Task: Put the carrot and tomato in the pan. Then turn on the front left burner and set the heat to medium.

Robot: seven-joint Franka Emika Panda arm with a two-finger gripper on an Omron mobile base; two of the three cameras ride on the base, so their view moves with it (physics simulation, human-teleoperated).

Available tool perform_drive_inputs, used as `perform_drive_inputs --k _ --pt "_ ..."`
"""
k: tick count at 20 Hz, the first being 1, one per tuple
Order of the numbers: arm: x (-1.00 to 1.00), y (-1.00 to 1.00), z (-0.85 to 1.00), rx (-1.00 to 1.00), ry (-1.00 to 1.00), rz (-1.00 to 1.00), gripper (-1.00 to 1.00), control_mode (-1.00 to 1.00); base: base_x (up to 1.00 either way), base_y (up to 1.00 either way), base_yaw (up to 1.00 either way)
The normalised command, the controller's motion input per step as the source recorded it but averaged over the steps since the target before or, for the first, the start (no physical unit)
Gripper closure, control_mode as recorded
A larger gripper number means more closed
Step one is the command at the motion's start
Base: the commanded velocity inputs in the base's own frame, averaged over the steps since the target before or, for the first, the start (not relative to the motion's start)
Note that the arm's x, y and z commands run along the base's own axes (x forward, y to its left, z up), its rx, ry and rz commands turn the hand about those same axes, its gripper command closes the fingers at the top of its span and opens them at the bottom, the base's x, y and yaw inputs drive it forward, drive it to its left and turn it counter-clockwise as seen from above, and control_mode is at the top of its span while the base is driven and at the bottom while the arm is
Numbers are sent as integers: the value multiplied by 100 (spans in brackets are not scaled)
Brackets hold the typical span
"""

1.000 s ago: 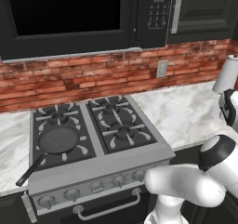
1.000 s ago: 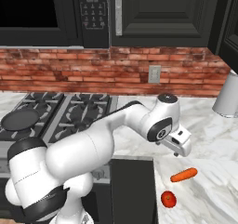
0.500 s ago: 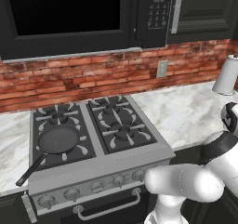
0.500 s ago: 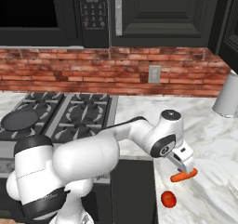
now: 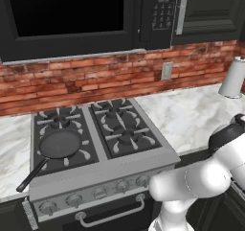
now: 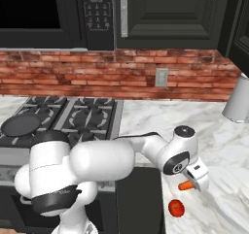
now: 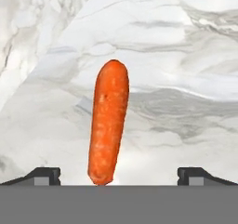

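The white arm reaches out to the right over the grey-veined white marble counter point(image 6: 146, 119), and its two-finger gripper point(image 7: 119, 174) hangs low over the short bright orange carrot point(image 7: 108, 121). In the hand view the two dark fingertips point(image 7: 44, 174) stand wide apart at the bottom edge, one on each side of the carrot, and neither touches it: the hand is open and holds nothing. The carrot lies flat on the marble, its length running away from the hand, its nearer end between the fingertips.

From the right base view the carrot point(image 6: 185, 185) shows as an orange stub just beside the white hand point(image 6: 197, 176), near the front edge of the counter. The small glossy red tomato point(image 6: 176, 208) sits nearer still, just beside the carrot but apart from it, also on the marble.

Well to the left, the round matte black frying pan point(image 5: 59, 144) rests on the front left burner point(image 5: 84, 154) of the steel stove point(image 5: 103, 175), its long thin handle pointing toward the near left. A row of knobs point(image 5: 122, 186) lines the stove's front panel. A red brick wall point(image 5: 100, 74) runs behind the counter, and a black microwave point(image 5: 86, 14) hangs above the stove.
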Motion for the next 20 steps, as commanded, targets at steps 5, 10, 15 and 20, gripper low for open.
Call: perform_drive_inputs --k 5,10,15,20 --pt "9 -15 -8 0 0 -7 -100 -100 0 0 0" --pt "28 -10 -5 2 -2 -4 -100 -100 0 0 0" --pt "2 -8 -22 6 0 -1 -100 -100 0 0 0" --pt "0 -15 -30 7 -1 0 -100 -100 0 0 0"
